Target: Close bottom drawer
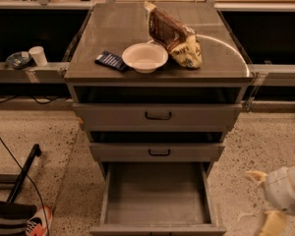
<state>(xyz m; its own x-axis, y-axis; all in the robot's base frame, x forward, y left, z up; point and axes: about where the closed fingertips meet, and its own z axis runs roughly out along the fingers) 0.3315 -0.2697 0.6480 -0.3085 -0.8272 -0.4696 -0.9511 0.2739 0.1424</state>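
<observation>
The bottom drawer point(157, 195) of the grey cabinet is pulled far out, its plain grey tray bare. Its low front panel point(157, 229) lies at the frame's bottom edge, and its handle is out of view. Above it sit the mid-width drawer front point(157, 152) and the widest drawer front point(157, 116), each with a dark handle. My gripper point(263, 200) is at the lower right, to the right of the open drawer and apart from it, above the floor, holding nothing.
On the cabinet top point(113, 28) stand a white bowl point(145, 57), a brown snack bag point(174, 36) and a dark blue packet point(111, 60). A side shelf at left holds a cup point(38, 55) and dishes. A black frame point(19, 173) and a shoe point(37, 220) lie on the floor at left.
</observation>
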